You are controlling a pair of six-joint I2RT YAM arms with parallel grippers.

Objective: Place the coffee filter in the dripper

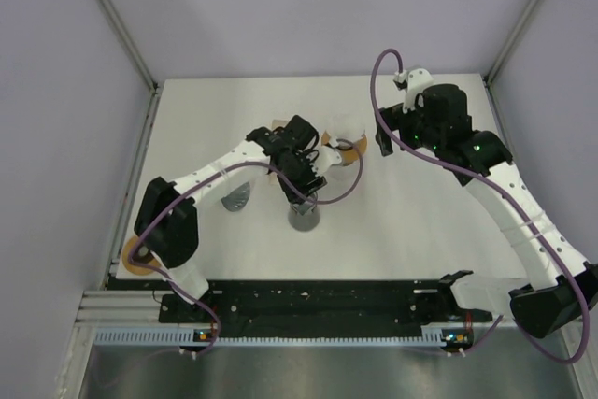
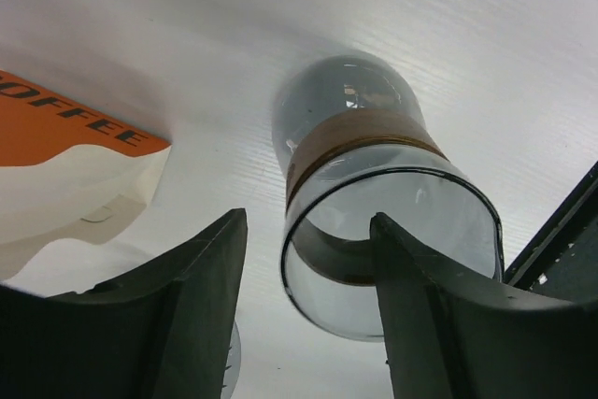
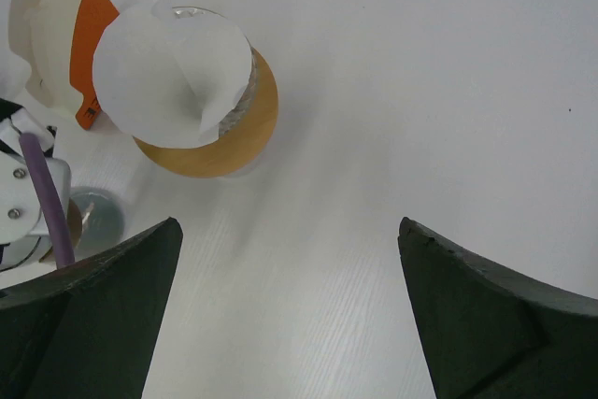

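Note:
The dripper (image 3: 229, 133), glass with a wooden collar, stands at the table's back centre, also in the top view (image 1: 350, 154). A white paper coffee filter (image 3: 173, 72) sits opened in its top (image 1: 344, 130). My right gripper (image 3: 288, 223) is open and empty, hovering right of the dripper (image 1: 382, 140). My left gripper (image 2: 308, 220) is open, over a smoky glass carafe (image 2: 360, 128) with a brown band. Its jaws straddle the left side of the carafe's rim; I cannot tell if they touch. The carafe stands in front of the dripper (image 1: 305, 220).
An orange and white coffee filter packet (image 3: 56, 35) lies left of the dripper (image 2: 65, 165). A grey funnel (image 1: 236, 199) lies left of the carafe. A wooden disc (image 1: 135, 257) sits by the left arm's base. Metal frame posts stand at the back corners.

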